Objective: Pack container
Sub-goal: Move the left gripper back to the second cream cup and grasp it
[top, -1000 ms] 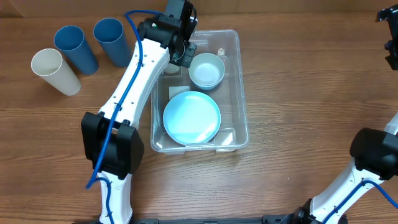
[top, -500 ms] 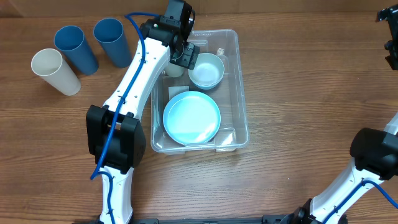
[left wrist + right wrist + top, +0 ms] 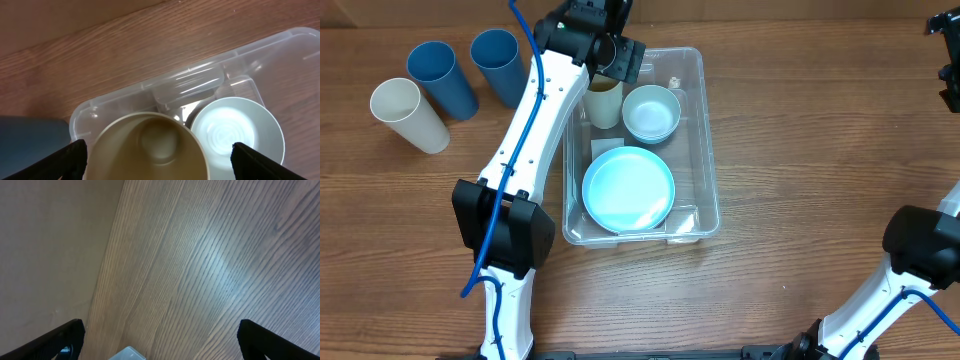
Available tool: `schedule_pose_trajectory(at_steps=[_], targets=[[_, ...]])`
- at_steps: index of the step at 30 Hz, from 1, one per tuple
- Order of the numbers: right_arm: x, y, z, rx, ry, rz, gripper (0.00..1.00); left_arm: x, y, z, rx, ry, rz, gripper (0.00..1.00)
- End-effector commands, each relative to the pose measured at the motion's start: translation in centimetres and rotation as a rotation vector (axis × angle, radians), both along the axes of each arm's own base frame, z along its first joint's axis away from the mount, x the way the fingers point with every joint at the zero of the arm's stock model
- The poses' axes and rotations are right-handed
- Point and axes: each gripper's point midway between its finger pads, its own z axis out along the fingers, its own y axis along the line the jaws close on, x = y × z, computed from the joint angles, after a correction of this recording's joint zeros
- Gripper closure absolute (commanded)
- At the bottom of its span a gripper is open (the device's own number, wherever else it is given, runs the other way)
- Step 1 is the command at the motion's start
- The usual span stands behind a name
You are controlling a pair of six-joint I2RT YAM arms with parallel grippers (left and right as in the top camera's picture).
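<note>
Three cups [image 3: 442,78], one cream and two blue, stand at 10 o'clock on the brown wood-grain worktop [image 3: 800,200]. Container [image 3: 710,150] sits mid-worktop, holding a cream cup [image 3: 603,103] at 11 o'clock, white bowl [image 3: 652,112] at 1, blue plate [image 3: 628,188] at 6. Left gripper [image 3: 160,160] spread wide above the cream cup. Right gripper [image 3: 160,337] also wide, at 2 o'clock over bare wood, tan wall [image 3: 50,240] behind.
</note>
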Motion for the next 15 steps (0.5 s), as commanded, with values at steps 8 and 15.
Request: schedule_pose_trajectory(at_steps=[8,15], targets=[[-0.1,-0.1,0.7,-0.011,-0.018,-0.008,0.0,-0.7,7.2,9.6,-0.103,-0.099,0.241,0.04],[-0.1,-0.1,0.7,-0.011,-0.018,-0.008,0.0,-6.5,20.0,6.3,-0.135,0.169,0.709,0.0]])
